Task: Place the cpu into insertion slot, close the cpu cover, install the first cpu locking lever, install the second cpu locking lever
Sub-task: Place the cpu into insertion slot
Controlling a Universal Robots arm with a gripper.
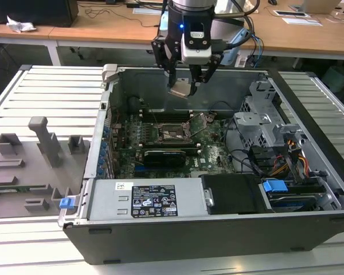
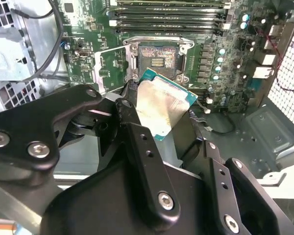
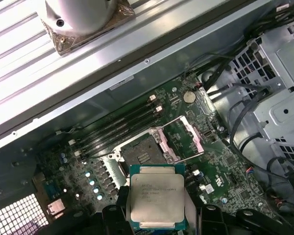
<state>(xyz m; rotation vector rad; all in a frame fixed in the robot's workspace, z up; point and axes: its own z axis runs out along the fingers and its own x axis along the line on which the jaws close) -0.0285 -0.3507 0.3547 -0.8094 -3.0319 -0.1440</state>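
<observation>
The gripper (image 1: 186, 85) is finished in matt black, and a pale grey block (image 1: 196, 50) is mounted on its body above the fingers. Further up from the tool, the wrist housing (image 1: 190, 7) is made up of black and silver-grey sections, and a small blue light (image 1: 182, 26) is lit on the black part. Black and blue cables (image 1: 253, 43) are run out beside the wrist. In the second wrist view the fingers (image 2: 143, 152) are seen as flat black link bars with rounded ends, drilled with small holes. Silver socket-head screws (image 2: 38, 149) are set into the link joints behind the fingertips.
</observation>
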